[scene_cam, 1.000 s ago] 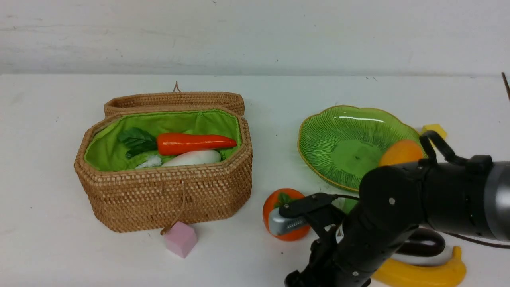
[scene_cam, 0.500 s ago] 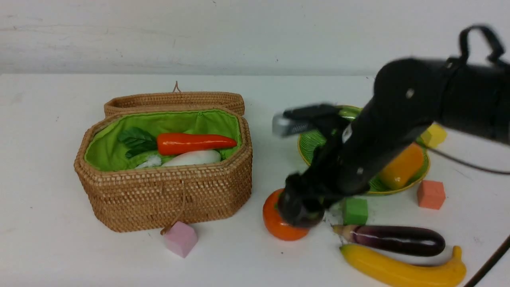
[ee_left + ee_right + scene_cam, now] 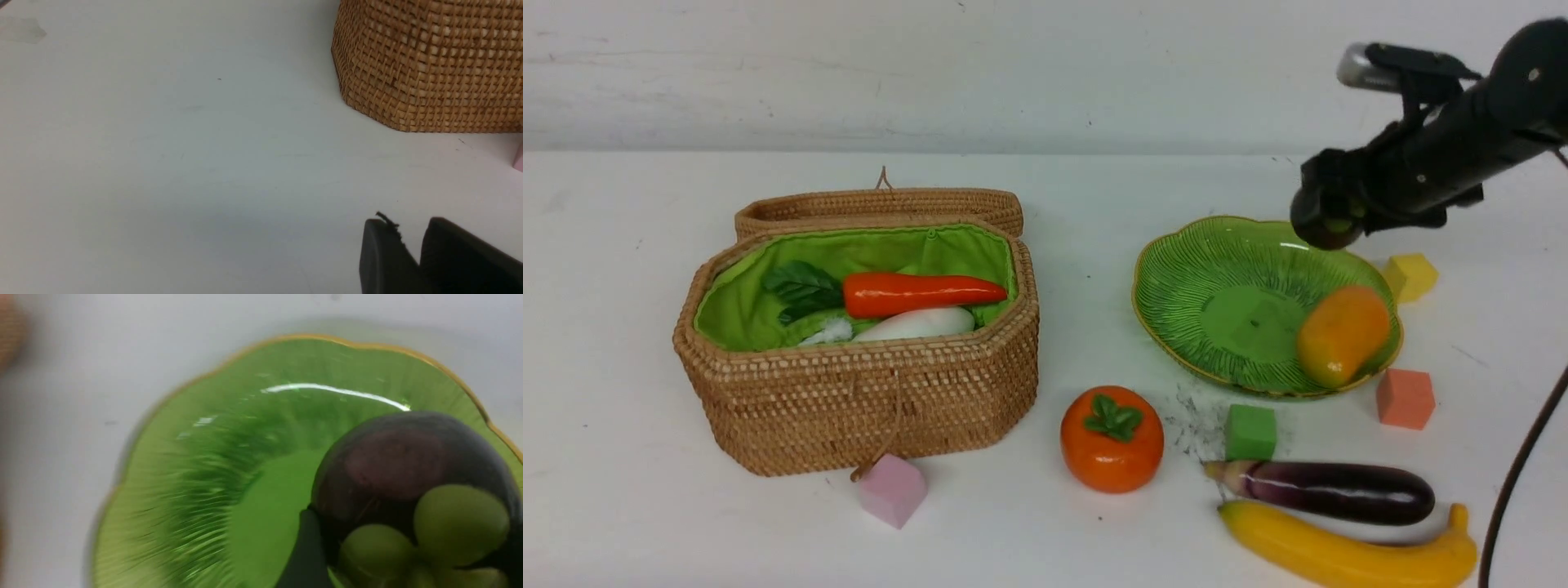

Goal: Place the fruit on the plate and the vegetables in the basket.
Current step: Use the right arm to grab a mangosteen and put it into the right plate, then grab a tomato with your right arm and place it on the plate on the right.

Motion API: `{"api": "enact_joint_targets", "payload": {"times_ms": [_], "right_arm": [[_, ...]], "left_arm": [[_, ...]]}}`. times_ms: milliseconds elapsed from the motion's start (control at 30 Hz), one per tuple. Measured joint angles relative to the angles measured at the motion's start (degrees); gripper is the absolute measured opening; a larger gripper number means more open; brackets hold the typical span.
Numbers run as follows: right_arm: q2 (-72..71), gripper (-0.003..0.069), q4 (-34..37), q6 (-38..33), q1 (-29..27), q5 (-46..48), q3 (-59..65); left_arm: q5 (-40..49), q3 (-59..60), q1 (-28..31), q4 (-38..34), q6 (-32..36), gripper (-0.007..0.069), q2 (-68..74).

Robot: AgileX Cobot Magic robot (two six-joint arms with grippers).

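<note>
Right arm (image 3: 1454,155) runs out of the front view's right edge. The right gripper (image 3: 1327,220) partly hides the mangosteen (image 3: 1327,235) it's clamped on. The right wrist view is blurred: one black finger (image 3: 306,547) shows against the fruit and the other is hidden. The mangosteen is in the air over the plate's (image 3: 1176,278) far right rim, not touching it. It's round, glossy and dark purple, with pale green cap lobes.

Left gripper (image 3: 406,228) is seen only in its wrist view, low over the table (image 3: 645,245) near the basket (image 3: 858,408). Its two black fingertips (image 3: 384,261) are cut off by the frame edge, close together, with nothing between them. They don't fully meet.

- **Plate:** glossy green, ribbed, with a scalloped gold rim. The mango (image 3: 1342,335) lies on its right side.
- **Basket:** tan weave with lime cloth lining, lid (image 3: 880,208) open behind. The carrot (image 3: 923,294) and radish (image 3: 915,324) are inside, with the radish partly hidden by the front wall.
- **On the table:** the persimmon (image 3: 1112,438) is in front, between basket and plate. The eggplant (image 3: 1331,492) and banana (image 3: 1347,551) lie side by side at front right, and the banana reaches the bottom edge.
- **Foam cubes:** pink (image 3: 893,490) at the basket's front, green (image 3: 1250,432), orange (image 3: 1405,398) and yellow (image 3: 1411,276) around the plate.
</note>
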Motion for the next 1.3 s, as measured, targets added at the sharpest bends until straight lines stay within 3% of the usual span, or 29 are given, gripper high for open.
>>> {"api": "enact_joint_targets", "payload": {"times_ms": [267, 500, 700, 1033, 1200, 1300], "right_arm": [[8.53, 0.056, 1.39, -0.03, -1.05, -8.58, -0.06], [8.69, 0.0563, 1.51, -0.03, -1.05, -10.65, -0.12], [7.5, 0.0663, 1.63, -0.03, -1.05, -8.94, -0.94], [0.18, 0.0662, 2.38, -0.87, -0.6, -0.77, -1.74], [-2.82, 0.0653, 5.92, -10.22, 6.8, 13.3, -1.74], [-2.58, 0.065, 9.65, -11.13, 12.01, 18.67, -1.2]], "left_arm": [[0.0, 0.0, 0.0, 0.0, 0.0, 0.0148, 0.0], [0.0, 0.0, 0.0, 0.0, 0.0, 0.0155, 0.0], [0.0, 0.0, 0.0, 0.0, 0.0, 0.0163, 0.0], [0.0, 0.0, 0.0, 0.0, 0.0, 0.0169, 0.0], [0.0, 0.0, 0.0, 0.0, 0.0, 0.0173, 0.0], [0.0, 0.0, 0.0, 0.0, 0.0, 0.0177, 0.0]]}}
